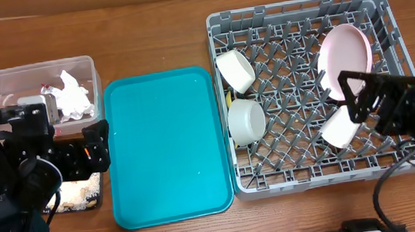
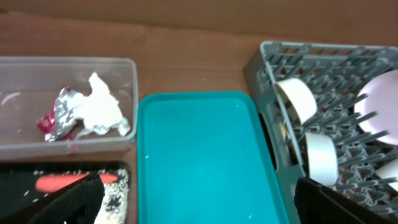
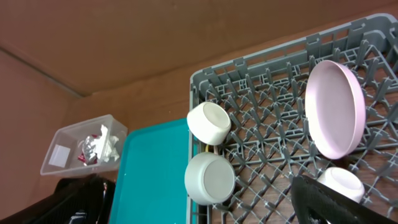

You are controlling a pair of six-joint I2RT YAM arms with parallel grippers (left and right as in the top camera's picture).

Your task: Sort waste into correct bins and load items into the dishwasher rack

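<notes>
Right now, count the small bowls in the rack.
3: far bowl and near bowl at the rack's left edge; third bowl by the pink plate, partly under the right arm, possibly hiding more.

Bright, even light with soft shadows; both wrist views slightly blurred.

A teal serving tray (image 1: 166, 147) lies flat on the wooden table (image 1: 145, 37), near the middle of the overhead view. It is rectangular, with rounded corners and a low raised rim, its long sides running from the near edge toward the far edge and turned slightly askew to the table's grain. Its glossy floor shows faint light reflections and a few tiny pale specks. The table is brown with a streaked wood pattern.
</notes>
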